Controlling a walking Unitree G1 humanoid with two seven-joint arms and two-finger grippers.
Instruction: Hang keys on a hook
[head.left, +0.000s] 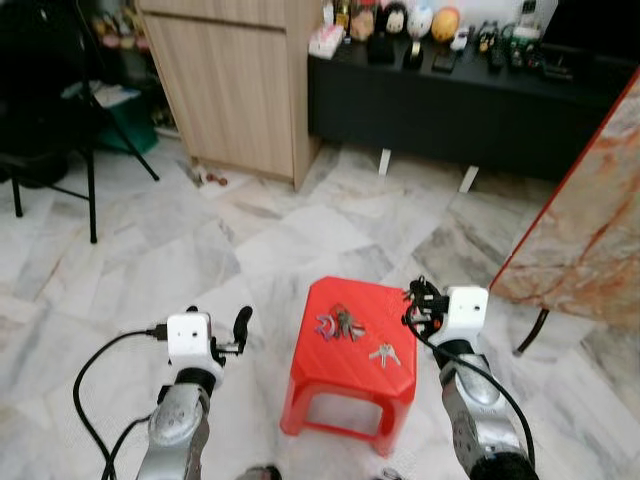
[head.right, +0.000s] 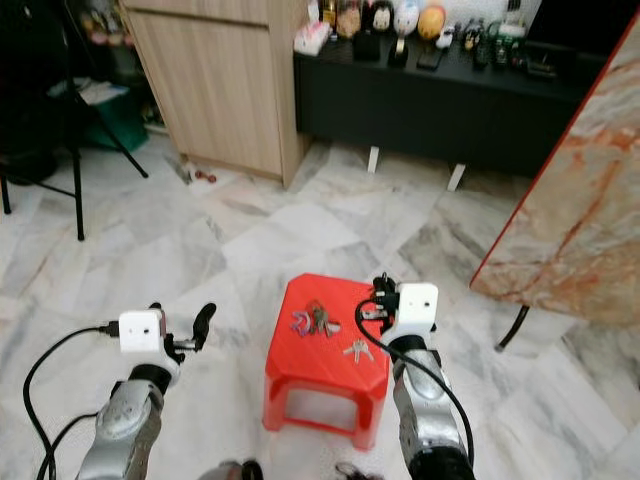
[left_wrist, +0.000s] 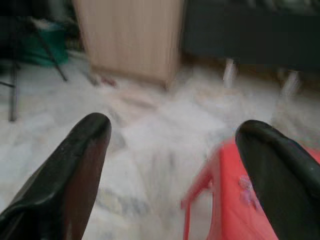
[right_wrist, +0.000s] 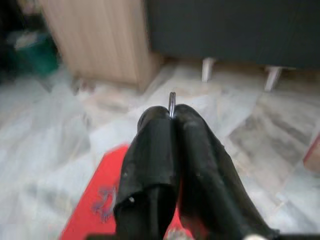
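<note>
oddly, the clenched right tool (right_wrist: 172, 117) pinches a thin metal sliver (right_wrist: 171, 104), its length hidden.

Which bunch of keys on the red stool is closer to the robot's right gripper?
The small silver bunch, lying closer to the right gripper than the purple-tagged bunch.

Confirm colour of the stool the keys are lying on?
Red plastic stool; clearest in the left eye view.

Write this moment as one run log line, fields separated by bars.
left claw open, left of red stool | right claw shut on thin metal piece | two key bunches on stool
</note>
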